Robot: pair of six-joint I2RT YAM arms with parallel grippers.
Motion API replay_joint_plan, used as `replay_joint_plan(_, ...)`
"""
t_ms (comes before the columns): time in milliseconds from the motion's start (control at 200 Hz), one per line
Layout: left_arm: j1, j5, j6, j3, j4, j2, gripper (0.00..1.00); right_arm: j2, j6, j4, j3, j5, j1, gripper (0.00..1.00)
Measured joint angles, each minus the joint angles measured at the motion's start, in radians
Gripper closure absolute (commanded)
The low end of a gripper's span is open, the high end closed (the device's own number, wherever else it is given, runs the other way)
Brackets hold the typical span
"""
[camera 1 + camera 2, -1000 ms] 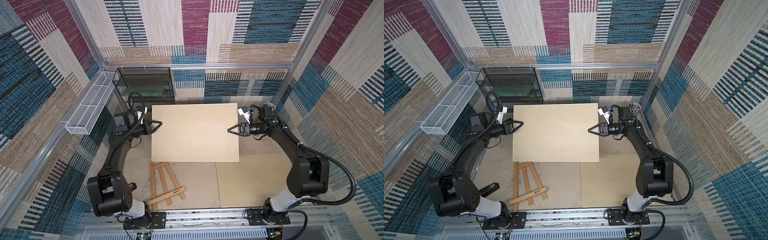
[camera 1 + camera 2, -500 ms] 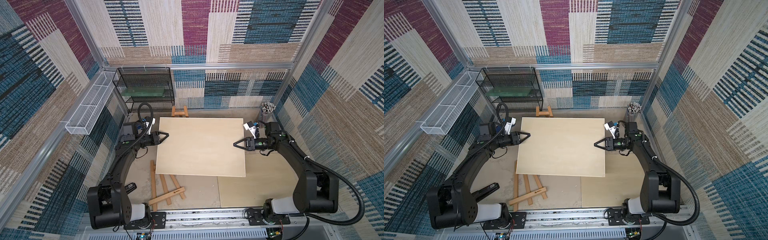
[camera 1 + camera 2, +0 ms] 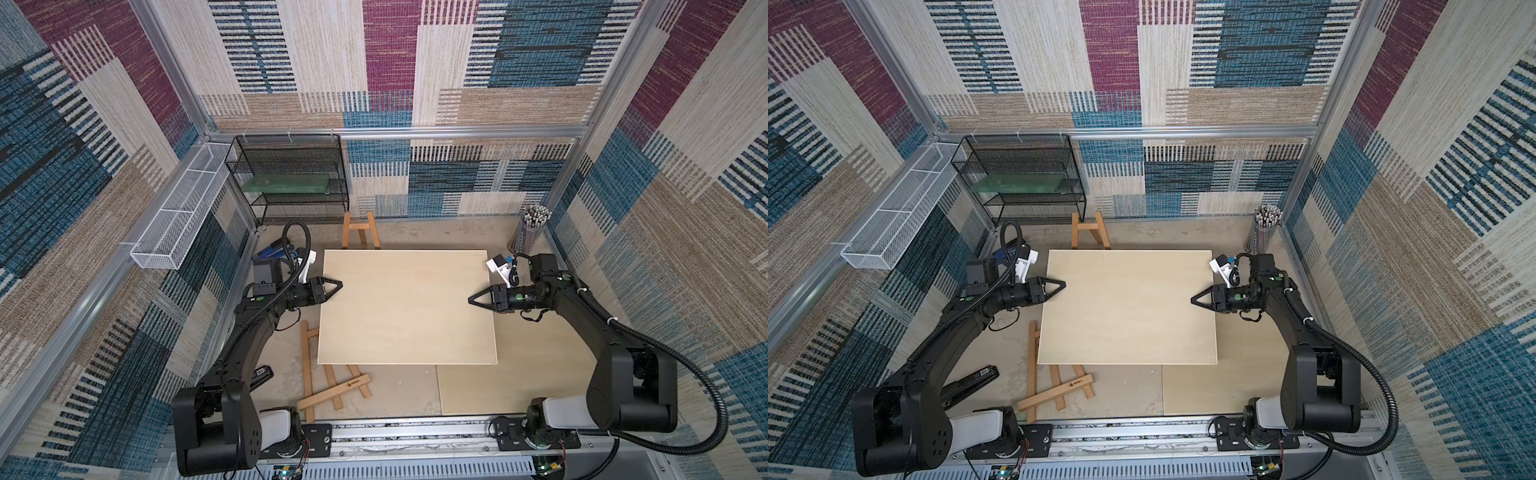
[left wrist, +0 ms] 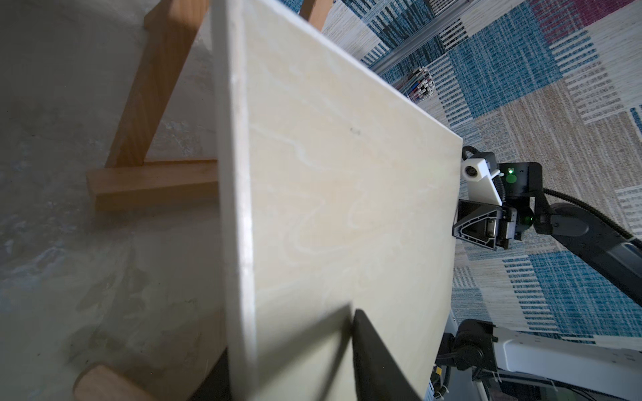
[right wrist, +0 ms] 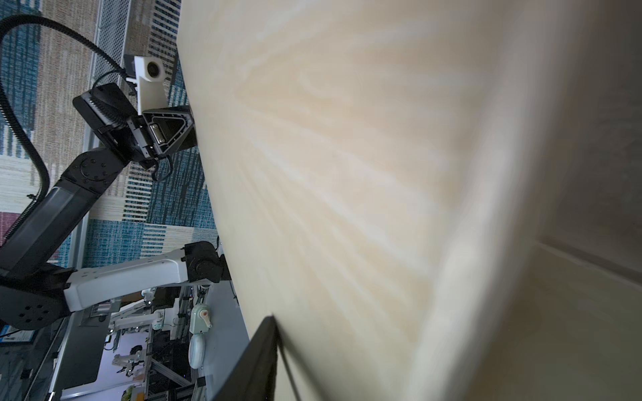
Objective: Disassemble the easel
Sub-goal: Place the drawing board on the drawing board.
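Observation:
A pale wooden board (image 3: 407, 307) (image 3: 1127, 307) hangs level between my two arms, above the floor. My left gripper (image 3: 338, 284) (image 3: 1062, 284) is shut on its left edge, and one black finger (image 4: 375, 357) lies on the board's face (image 4: 347, 173). My right gripper (image 3: 471, 298) (image 3: 1194, 298) straddles the right edge. One finger (image 5: 257, 354) touches the board's face (image 5: 347, 173); its other finger is hidden underneath. One wooden easel frame (image 3: 332, 390) (image 3: 1054, 392) lies flat, partly under the board. Another easel piece (image 3: 360, 230) (image 3: 1090, 230) stands at the back.
A second pale panel (image 3: 519, 382) lies on the floor at the front right. A black wire shelf (image 3: 291, 178) and a white mesh basket (image 3: 183, 216) line the back left. A cup of pencils (image 3: 534, 224) stands back right. A black stapler-like object (image 3: 262, 372) lies by the left arm.
Both arms have carried the board toward the front and lower. That uncovered the standing easel piece at the back and covered more of the flat frame.

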Motion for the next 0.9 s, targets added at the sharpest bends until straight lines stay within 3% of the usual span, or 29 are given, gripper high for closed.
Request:
replay_joint_plan(200,-0.007,0.048,-0.006,-0.030,0.007,-0.009,1.00,-0.012,0.011,0.005,-0.030,0.042,-0.017,0.49)
replay_joint_plan(491,-0.010,0.101,-0.009,-0.069,-0.021,-0.035,1.00,-0.004,0.023,0.006,-0.069,0.055,-0.039,0.48)
replay_joint_plan(571,-0.010,0.106,-0.017,-0.076,-0.028,-0.038,1.00,0.002,0.025,0.006,-0.077,0.060,-0.039,0.38)
replay_joint_plan(736,-0.017,0.157,-0.019,-0.078,-0.038,-0.042,1.00,0.011,0.037,0.008,-0.085,0.098,-0.037,0.31)
replay_joint_plan(821,-0.014,0.322,-0.081,-0.075,-0.060,-0.043,1.00,0.019,0.021,0.027,-0.092,0.118,-0.045,0.23)
replay_joint_plan(901,-0.013,0.348,-0.077,-0.077,-0.058,-0.045,1.00,0.021,0.029,0.021,-0.095,0.126,-0.043,0.17)
